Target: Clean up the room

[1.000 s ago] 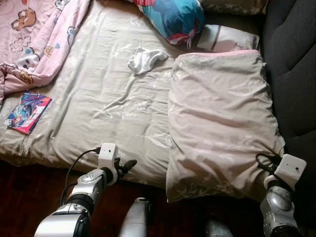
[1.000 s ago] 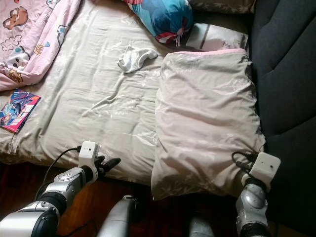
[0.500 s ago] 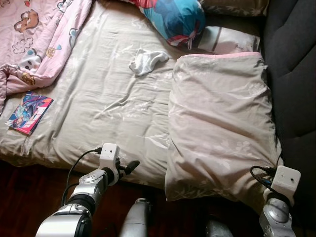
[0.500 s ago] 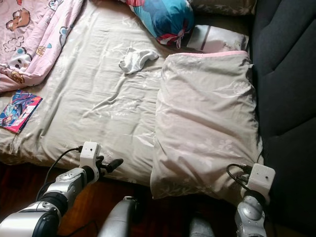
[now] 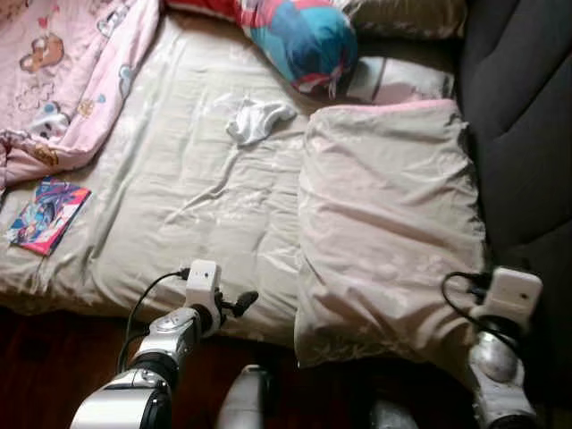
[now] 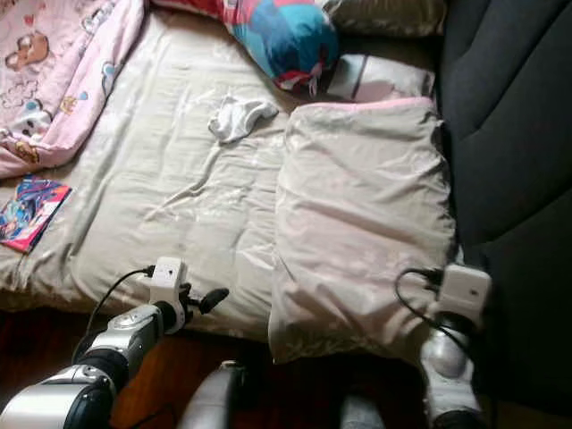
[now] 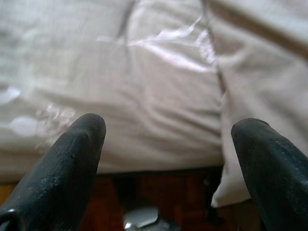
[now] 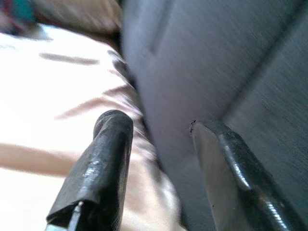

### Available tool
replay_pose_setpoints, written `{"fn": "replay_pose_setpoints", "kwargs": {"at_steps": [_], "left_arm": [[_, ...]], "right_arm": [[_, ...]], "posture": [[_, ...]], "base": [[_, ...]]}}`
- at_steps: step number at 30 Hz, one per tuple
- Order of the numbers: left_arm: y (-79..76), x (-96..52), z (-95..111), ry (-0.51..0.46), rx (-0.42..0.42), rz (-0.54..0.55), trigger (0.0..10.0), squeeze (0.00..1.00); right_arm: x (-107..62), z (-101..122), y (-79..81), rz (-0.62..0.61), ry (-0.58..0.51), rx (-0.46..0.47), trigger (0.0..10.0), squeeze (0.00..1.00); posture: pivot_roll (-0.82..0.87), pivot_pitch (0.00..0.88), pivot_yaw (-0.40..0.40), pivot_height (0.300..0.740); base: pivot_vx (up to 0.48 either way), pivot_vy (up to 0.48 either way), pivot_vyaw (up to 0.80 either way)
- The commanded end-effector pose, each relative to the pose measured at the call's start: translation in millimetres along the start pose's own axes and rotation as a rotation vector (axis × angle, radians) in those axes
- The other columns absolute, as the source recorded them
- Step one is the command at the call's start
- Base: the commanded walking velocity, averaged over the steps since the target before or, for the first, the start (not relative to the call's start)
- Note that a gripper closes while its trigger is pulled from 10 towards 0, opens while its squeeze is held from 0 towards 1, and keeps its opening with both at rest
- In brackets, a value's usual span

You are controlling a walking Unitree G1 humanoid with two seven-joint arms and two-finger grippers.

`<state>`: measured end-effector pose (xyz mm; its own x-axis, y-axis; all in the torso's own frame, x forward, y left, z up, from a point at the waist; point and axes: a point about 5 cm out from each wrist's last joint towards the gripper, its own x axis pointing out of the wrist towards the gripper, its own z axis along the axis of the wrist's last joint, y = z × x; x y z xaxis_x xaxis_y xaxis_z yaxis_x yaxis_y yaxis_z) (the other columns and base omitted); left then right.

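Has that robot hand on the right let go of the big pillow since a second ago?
Yes. The right gripper was tucked under the pillow's near corner; now it sits beside that corner against the dark headboard, jaws open and empty.

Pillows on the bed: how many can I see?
3. A big beige pillow lies at the robot's right; a colourful one and a beige one lie at the far end. Others may be hidden.

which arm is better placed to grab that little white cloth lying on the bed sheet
Probably left. The white cloth lies left of the big pillow, on the left gripper's side, and that gripper is open. The right gripper sits between pillow and dark headboard.
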<state>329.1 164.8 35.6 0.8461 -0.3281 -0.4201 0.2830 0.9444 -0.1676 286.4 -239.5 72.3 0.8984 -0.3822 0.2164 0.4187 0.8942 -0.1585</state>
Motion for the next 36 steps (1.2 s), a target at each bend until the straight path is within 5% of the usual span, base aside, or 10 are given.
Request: {"fn": "replay_pose_setpoints", "kwargs": {"at_steps": [1, 3, 4, 7, 12, 14, 23, 30, 36], "left_arm": [[5.8, -4.5, -8, -0.003, -0.024, 0.038, 10.0, 1.0], [8.4, -4.8, -3, -0.059, -0.045, 0.08, 10.0, 0.98], [10.4, -5.8, -2, -0.079, -0.043, 0.106, 10.0, 0.0], [23.9, -13.2, -7, -0.094, -0.037, 0.224, 10.0, 0.0], [35.1, -22.9, -19, -0.073, -0.013, 0.285, 10.0, 0.0], [36.9, -29.1, -37, -0.007, 0.038, 0.308, 10.0, 0.0], [28.0, -36.7, -72, 0.087, -0.022, 0.341, 10.0, 0.0], [20.4, -42.4, -95, 0.178, -0.005, 0.352, 10.0, 0.0], [21.3, -44.6, -100, 0.209, -0.038, 0.386, 10.0, 0.0]], "right_arm": [[-9.5, -9, 2.9, 0.02, 0.05, 0.034, 10.0, 0.0], [-14.5, -19, 10.7, 0.051, 0.137, 0.103, 10.0, 0.0], [-19.4, -29, 14.2, 0.071, 0.212, 0.142, 10.0, 0.0], [-31.9, -50, 15.4, 0.074, 0.38, 0.197, 10.0, 0.0], [-37.8, -61, 10.2, 0.054, 0.461, 0.231, 10.0, 0.0], [-44.0, -67, 15.5, 0.16, 0.509, 0.231, 10.0, 0.0], [-52.7, -77, 14.7, 0.244, 0.584, 0.199, 10.0, 0.0], [-44.6, -72, 26.4, 0.321, 0.592, 0.196, 10.0, 0.0], [-53.5, -78, 37.8, 0.339, 0.676, 0.213, 10.0, 0.0]], "posture": [[0.01, 0.234, 0.072, 0.74], [0.01, 0.221, 0.069, 0.74], [0.02, 0.216, 0.064, 0.74], [0.02, 0.202, 0.051, 0.74], [0.03, 0.19, 0.048, 0.74], [0.02, 0.175, 0.047, 0.74], [0.02, 0.125, 0.014, 0.74], [0.02, 0.079, -0.01, 0.74], [0.02, 0.063, -0.007, 0.74]], "base": [[0.0, 0.0, 0.0], [0.0, 0.0, 0.0], [0.0, 0.0, 0.0], [0.0, 0.0, 0.0], [0.0, 0.0, 0.0], [0.0, 0.0, 0.0], [0.0, 0.0, 0.0], [0.0, 0.0, 0.0], [0.0, 0.0, 0.0]]}}
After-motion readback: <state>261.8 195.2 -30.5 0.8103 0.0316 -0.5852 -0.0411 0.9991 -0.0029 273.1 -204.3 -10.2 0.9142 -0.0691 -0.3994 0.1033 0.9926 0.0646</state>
